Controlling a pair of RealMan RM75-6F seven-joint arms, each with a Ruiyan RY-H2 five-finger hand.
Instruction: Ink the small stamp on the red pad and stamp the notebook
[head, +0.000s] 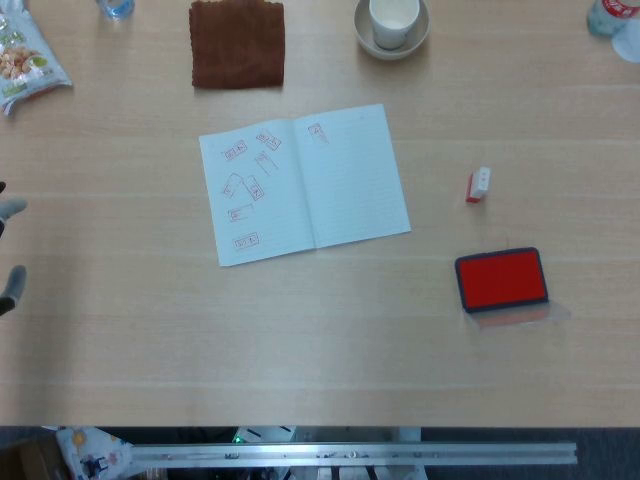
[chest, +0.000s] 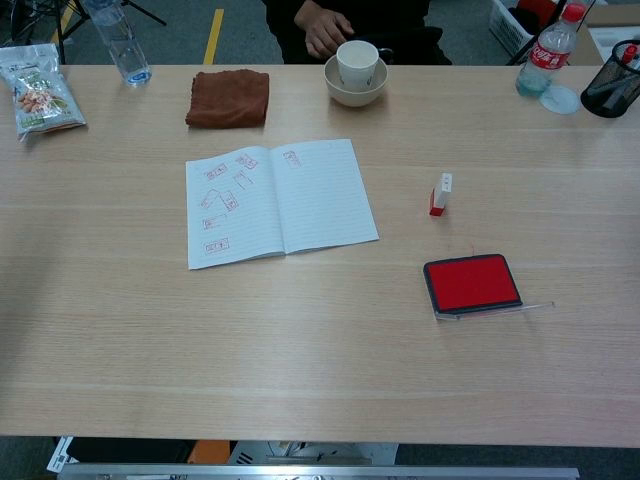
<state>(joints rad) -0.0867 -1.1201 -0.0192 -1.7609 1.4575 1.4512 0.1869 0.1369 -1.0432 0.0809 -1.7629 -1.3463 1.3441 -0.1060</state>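
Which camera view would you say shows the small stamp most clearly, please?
The chest view: the small stamp stands in side profile, its white body over its red base. The head view looks down on it, so its height is foreshortened.

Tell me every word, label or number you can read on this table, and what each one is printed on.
None can be read.
Red stamp marks on the notebook: boxed text, too small.
Snack bag: print blurred.
Cola bottle red label: brand not legible.
Water bottle label: blurred.
Small stamp and red pad: no text shows.
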